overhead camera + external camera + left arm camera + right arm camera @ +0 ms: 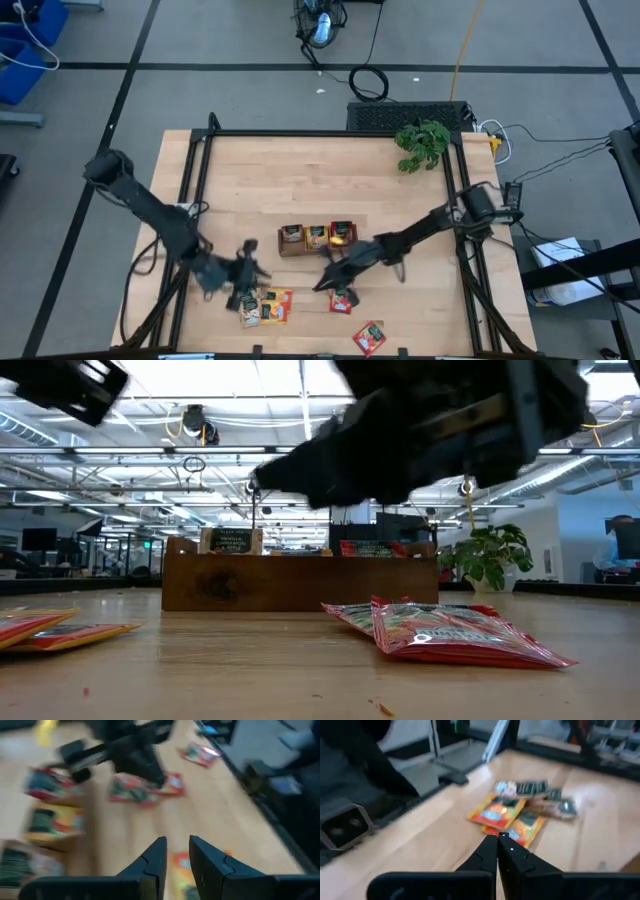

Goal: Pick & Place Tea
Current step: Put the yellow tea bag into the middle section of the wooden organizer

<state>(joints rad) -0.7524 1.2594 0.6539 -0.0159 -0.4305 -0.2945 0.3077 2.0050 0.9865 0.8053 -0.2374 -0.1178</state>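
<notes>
The tea is flat square sachets. Orange and green ones [266, 306] lie flat on the table near its front edge, and a red one [343, 298] lies flat to their right. Other sachets stand in the brown tray [318, 251]. My left gripper [247, 280] hovers just left of the orange sachets. Its fingers [177, 852] are open by a narrow gap with nothing between them. My right gripper [322, 285] hangs between the orange sachets and the red one. It is shut [497, 840] on nothing, pointing toward the orange sachets [505, 817].
Another red sachet [370, 337] lies at the table's front edge. A leafy plant [422, 143] stands at the far right corner. Black frame rails run along the table's left, far and right edges. In the low view, the red sachet [450, 630] lies in front of the tray [300, 585].
</notes>
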